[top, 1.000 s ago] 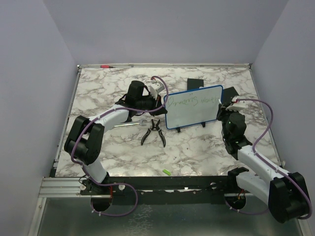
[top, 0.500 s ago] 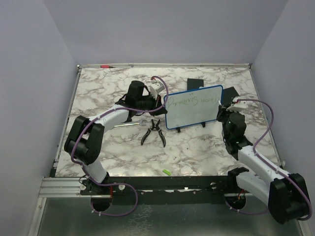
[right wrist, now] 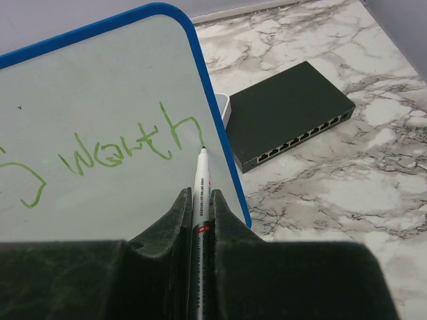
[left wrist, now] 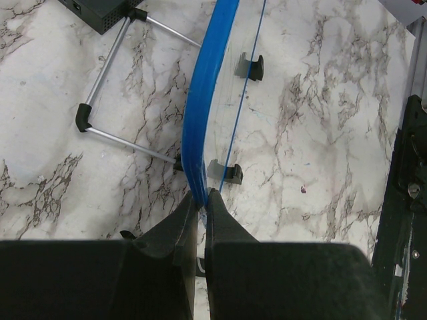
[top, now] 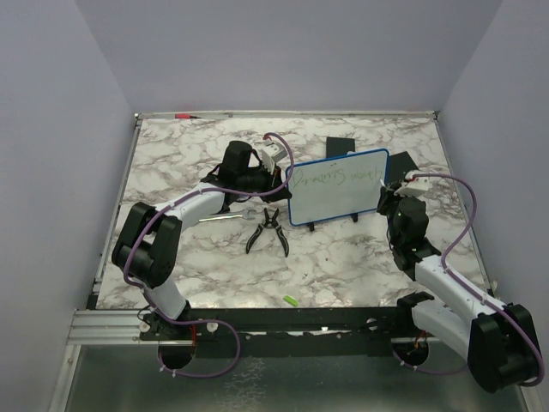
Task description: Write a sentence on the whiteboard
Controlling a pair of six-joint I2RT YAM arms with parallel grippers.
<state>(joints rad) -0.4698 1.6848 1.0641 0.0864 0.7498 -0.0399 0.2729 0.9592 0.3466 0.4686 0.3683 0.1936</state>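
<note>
Right tool point(right wrist: 199, 197) pinching marker point(right wrist: 201, 175), tip beside sentence point(right wrist: 100, 157) on whiteboard point(right wrist: 100, 87), left tool point(left wrist: 201, 200) pinching its edge.

Whiteboard point(right wrist: 100, 87): smooth white face, glossy blue frame, probably plastic. Tabletop point(left wrist: 320, 120): marble-pattern, smooth, faint sheen.

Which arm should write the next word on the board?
Right. The right claw grips the marker, tip at the whiteboard just past the green sentence's last word. The left claw is clamped on the blue frame, steadying it.
</note>
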